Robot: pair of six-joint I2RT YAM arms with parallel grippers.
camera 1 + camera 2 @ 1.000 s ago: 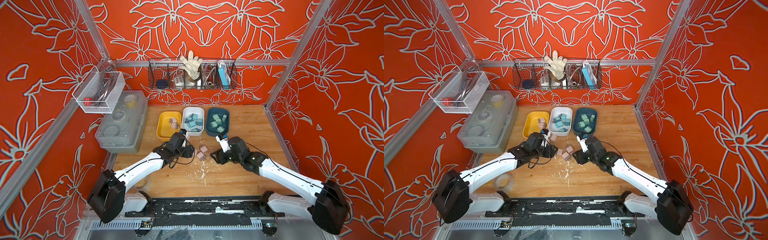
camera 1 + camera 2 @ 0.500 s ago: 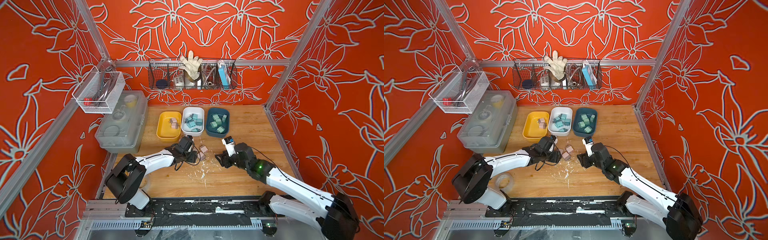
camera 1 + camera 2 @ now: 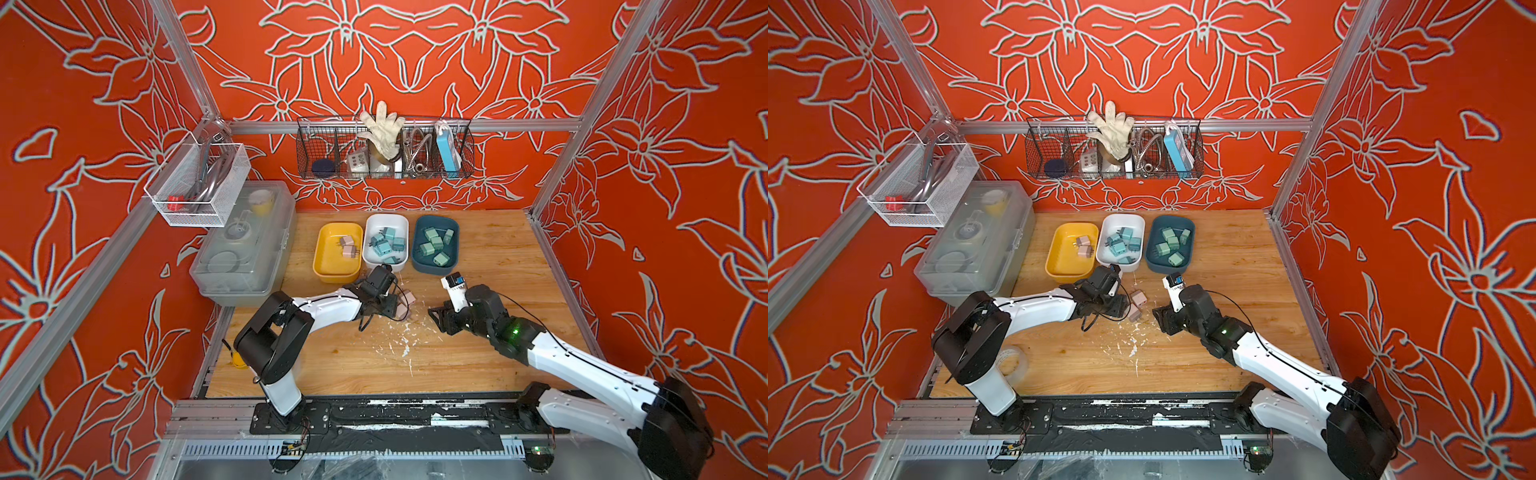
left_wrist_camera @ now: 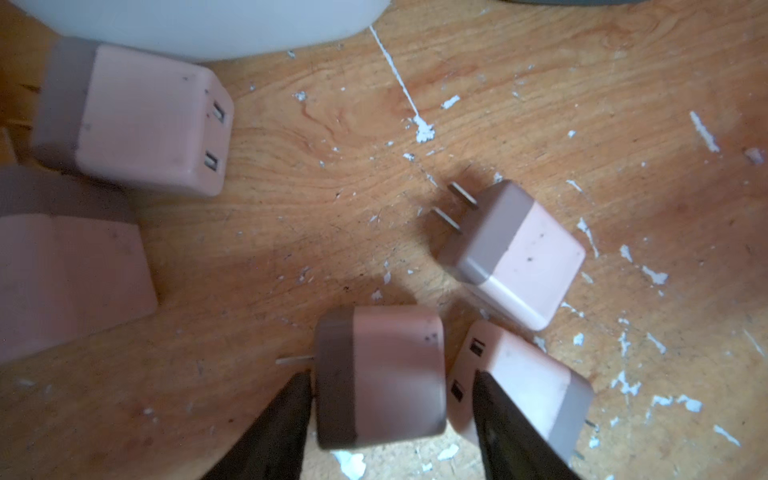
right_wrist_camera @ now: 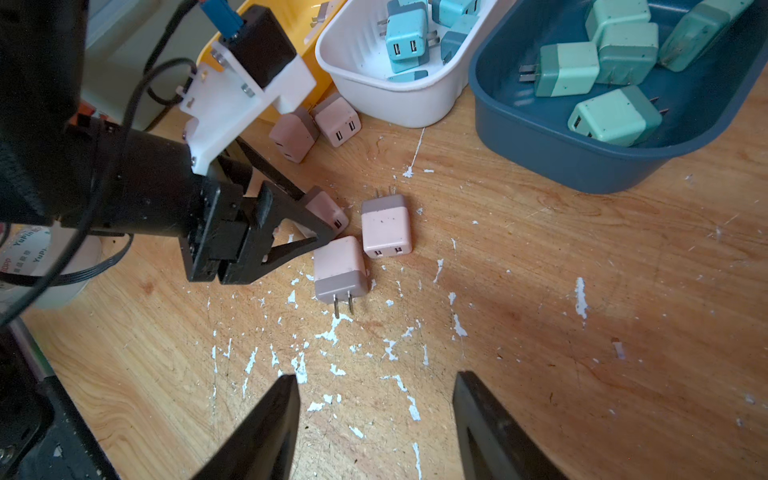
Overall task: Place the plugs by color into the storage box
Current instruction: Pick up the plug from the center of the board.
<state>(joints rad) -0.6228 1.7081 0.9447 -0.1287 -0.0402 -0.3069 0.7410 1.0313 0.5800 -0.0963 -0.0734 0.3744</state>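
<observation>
Plug [image 4: 379,365] between left gripper [image 4: 392,374] fingers, blurred.

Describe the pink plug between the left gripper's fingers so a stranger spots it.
On the wooden table, near the white oval plastic tray, five pale pink cube plugs lie loose. Your plug is the one straddled by the open left gripper; the others lie outside its fingers.

The wooden table [image 3: 490,357] is scuffed and flecked with white paint [image 3: 405,349]. At its back stand a yellow tray [image 3: 332,276], a white tray [image 3: 366,245] and a dark blue tray [image 3: 432,270], side by side. A clear lidded box [image 3: 245,249] sits along the left edge, with a tape roll [image 3: 1013,361] nearer the front. Five pink plugs [image 5: 386,226] lie loose before the white tray.
</observation>
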